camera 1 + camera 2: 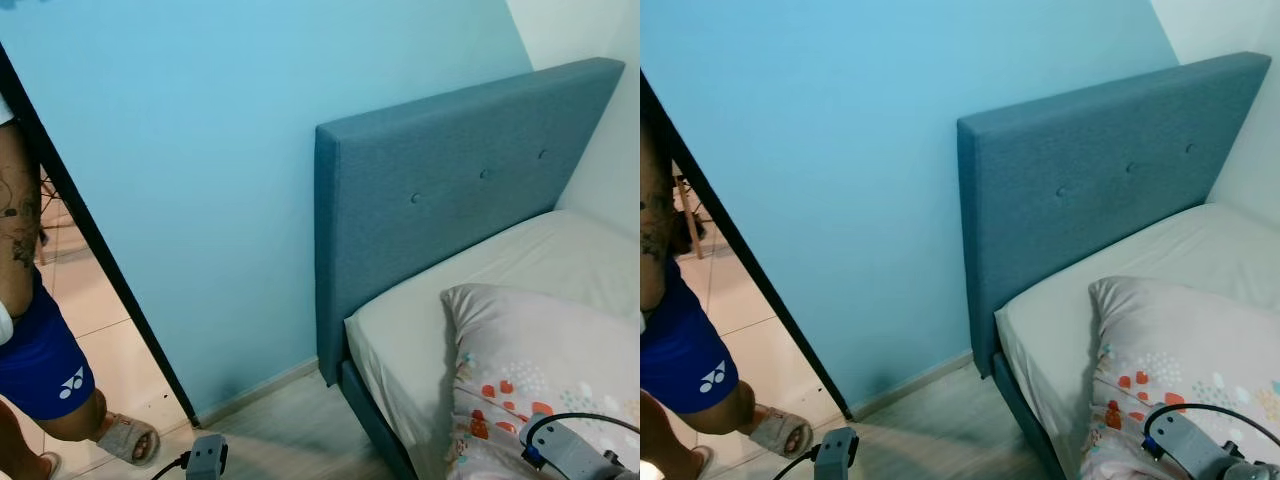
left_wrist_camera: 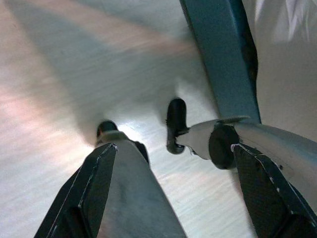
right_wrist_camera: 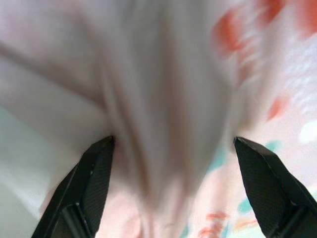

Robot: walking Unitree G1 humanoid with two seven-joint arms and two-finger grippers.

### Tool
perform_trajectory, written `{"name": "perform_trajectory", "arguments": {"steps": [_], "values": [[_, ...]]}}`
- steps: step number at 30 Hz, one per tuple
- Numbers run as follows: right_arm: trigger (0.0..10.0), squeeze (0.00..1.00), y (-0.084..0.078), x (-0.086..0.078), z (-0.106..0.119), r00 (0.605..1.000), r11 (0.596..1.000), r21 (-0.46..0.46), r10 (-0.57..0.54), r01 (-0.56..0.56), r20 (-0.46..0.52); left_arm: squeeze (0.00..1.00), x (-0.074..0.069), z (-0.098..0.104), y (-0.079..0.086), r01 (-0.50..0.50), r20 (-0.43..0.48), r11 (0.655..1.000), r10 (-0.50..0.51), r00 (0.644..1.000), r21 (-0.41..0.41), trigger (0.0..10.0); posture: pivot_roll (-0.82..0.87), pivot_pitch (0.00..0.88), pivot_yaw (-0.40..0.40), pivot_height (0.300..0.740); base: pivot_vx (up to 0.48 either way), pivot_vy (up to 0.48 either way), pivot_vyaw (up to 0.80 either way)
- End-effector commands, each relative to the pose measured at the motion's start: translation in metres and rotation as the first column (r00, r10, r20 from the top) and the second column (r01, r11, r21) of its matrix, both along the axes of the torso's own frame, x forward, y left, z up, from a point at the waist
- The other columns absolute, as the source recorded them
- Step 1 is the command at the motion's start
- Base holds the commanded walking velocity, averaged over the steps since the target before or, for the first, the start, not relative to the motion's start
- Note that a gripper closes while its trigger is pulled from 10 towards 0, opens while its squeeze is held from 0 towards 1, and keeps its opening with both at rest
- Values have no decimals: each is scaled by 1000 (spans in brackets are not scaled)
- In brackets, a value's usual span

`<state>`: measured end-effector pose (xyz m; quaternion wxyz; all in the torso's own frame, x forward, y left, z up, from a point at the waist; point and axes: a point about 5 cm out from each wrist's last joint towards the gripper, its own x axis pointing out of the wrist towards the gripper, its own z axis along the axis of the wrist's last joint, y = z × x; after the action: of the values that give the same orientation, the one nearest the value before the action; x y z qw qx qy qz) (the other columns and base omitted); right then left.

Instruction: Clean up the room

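A bed (image 1: 420,340) with a pale sheet stands against a light blue wall (image 1: 200,180), its blue-grey buttoned headboard (image 1: 440,190) rising at the head end. A pillow (image 1: 540,350), pinkish with red, orange and teal shapes, lies on the mattress near the headboard, its corner reaching toward the bed's edge.

The right end effector (image 3: 171,163) hangs just over the pillow with its two black fingers (image 3: 94,173) spread wide apart and released, nothing between them; the blurred patterned fabric lies close beneath. In the head views the right wrist housing (image 1: 575,450) with a black cable shows above the pillow's lower part.

The left end effector (image 2: 173,183) is lowered beside the bed over the pale wood floor (image 2: 59,99), its fingers (image 2: 99,173) also apart and empty. Below it are the robot's two legs and dark feet (image 2: 176,124), standing on the floor next to the blue bed frame (image 2: 223,54). The left wrist housing (image 1: 207,455) shows at the bottom of the head view, near the bed's corner.

At the left, past a dark door edge (image 1: 100,250), a person (image 1: 35,350) stands on tiled floor in blue shorts and a slipper (image 1: 130,438).
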<state>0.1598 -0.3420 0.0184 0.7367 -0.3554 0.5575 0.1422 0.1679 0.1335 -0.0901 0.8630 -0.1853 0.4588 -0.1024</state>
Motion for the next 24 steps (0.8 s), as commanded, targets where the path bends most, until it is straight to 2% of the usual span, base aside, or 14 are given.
{"name": "perform_trajectory", "arguments": {"steps": [1, 4, 6, 7, 8, 10, 11, 13, 14, 15, 16, 17, 19, 24], "values": [[10000, 0, 2, -5, -10, 998, 999, -42, 19, -22, -57, 0, -6, -3, -4, 0, -16, 1000, 0, 1000, 3, 10000, -134, 52, 14, 740, 0, 0, 0], [10000, 0, 2, -13, -17, 991, 997, -54, 43, -50, -129, 0, -7, -3, -10, 0, -20, 1000, 0, 1000, 0, 10000, -137, 55, 10, 740, 0, 0, 0], [10000, 0, 9, -17, -21, 986, 999, 11, 47, -46, -157, 0, -7, -3, -13, 3, -23, 1000, -3, 1000, 1, 10000, -137, 53, 8, 740, 0, 0, 0], [10000, 0, 21, -23, -24, 976, 993, 104, 73, -53, -204, 0, -6, -3, -16, 4, -25, 1000, -4, 1000, 2, 10000, -137, 56, 4, 740, 0, 0, 0], [10000, 0, 21, -23, -24, 976, 993, 104, 73, -53, -204, 0, -6, -3, -16, 4, -25, 1000, -4, 1000, 2, 10000, -137, 56, 4, 740, 0, 0, 0], [10000, 0, 45, -33, -26, 954, 955, 287, 150, -71, -262, 0, -3, -2, -18, 0, -23, 1000, 0, 1000, 4, 10000, -142, 57, 3, 740, 0, 0, 0], [10000, 0, 45, -33, -26, 954, 955, 287, 150, -71, -262, 0, -3, -2, -18, 0, -23, 1000, 0, 1000, 4, 10000, -142, 57, 3, 740, 0, 0, 0], [10000, 0, 71, -34, -22, 959, 858, 513, 174, -36, -223, 0, 0, 0, -21, 7, -22, 1000, -7, 1000, 6, 10000, -140, 54, 2, 740, 0, 0, 0], [10000, 0, 71, -34, -22, 959, 858, 513, 174, -36, -223, 0, 0, 0, -21, 7, -22, 1000, -7, 1000, 6, 10000, -140, 54, 2, 740, 0, 0, 0], [10000, 0, 78, -32, -20, 963, 817, 576, 177, -30, -201, 0, 1, 0, -22, 9, -21, 1000, -9, 1000, 6, 10000, -140, 54, 2, 740, 0, 0, 0], [10000, 0, 78, -32, -20, 963, 817, 576, 177, -30, -201, 0, 1, 0, -22, 9, -21, 1000, -9, 1000, 6, 10000, -140, 54, 2, 740, 0, 0, 0], [10000, 0, 84, -33, -16, 964, 773, 634, 186, -25, -189, 0, 2, 0, -23, 9, -19, 1000, -8, 1000, 4, 10000, -138, 55, 0, 740, 0, 0, 0], [10000, 0, 87, -34, -15, 962, 742, 670, 196, -20, -189, 0, 2, 1, -23, 5, -17, 1000, -5, 1000, 3, 10000, -140, 56, -4, 740, 0, 0, 0], [10000, 0, 81, -34, -12, 962, 735, 678, 203, -25, -185, 0, -3, -2, -17, 4, -25, 1000, -4, 1000, 11, 10000, -141, 58, 2, 740, 0, 0, 0]]}}
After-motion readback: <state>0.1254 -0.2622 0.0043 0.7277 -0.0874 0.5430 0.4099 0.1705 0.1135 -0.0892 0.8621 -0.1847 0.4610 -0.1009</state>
